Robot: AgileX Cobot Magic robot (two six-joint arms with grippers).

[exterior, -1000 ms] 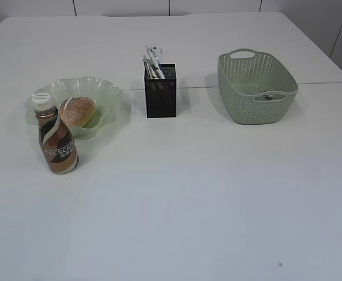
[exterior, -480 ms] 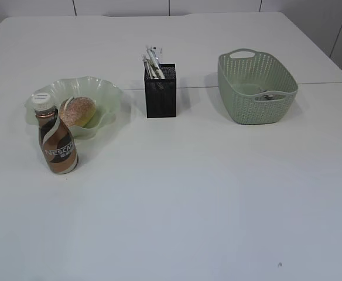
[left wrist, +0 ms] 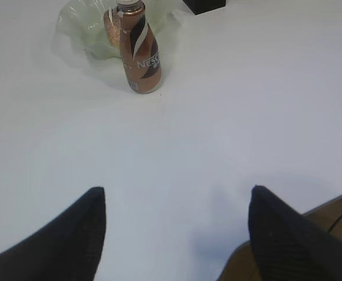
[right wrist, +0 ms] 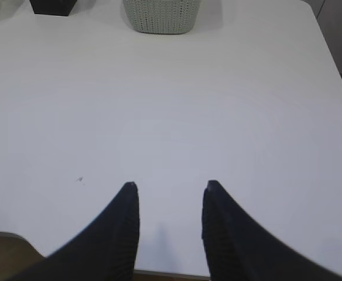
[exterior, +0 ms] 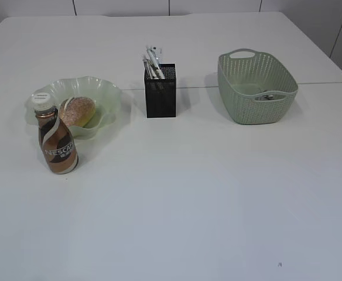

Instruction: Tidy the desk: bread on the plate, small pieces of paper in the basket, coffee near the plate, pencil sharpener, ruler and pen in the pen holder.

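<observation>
Exterior view: one bread point(exterior: 77, 110), plate point(exterior: 109, 93), coffee bottle point(exterior: 57, 143), basket point(exterior: 256, 88); left gripper point(left wrist: 177, 202), right gripper point(right wrist: 170, 193) both released, empty.

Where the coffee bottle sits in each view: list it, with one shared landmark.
Exterior view: coffee bottle, left, upright, before the plate.
Left wrist view: coffee bottle, top centre-left, plate behind.
Right wrist view: not in it.
Shared landmark: plate.

White table point(exterior: 188, 193), surface plain. Standing directly on it: green wavy-edged plate point(exterior: 103, 93) at left, coffee bottle point(exterior: 57, 140) upright just in front of the plate, black mesh pen holder point(exterior: 160, 93) centre, green woven basket point(exterior: 256, 88) at right.
</observation>
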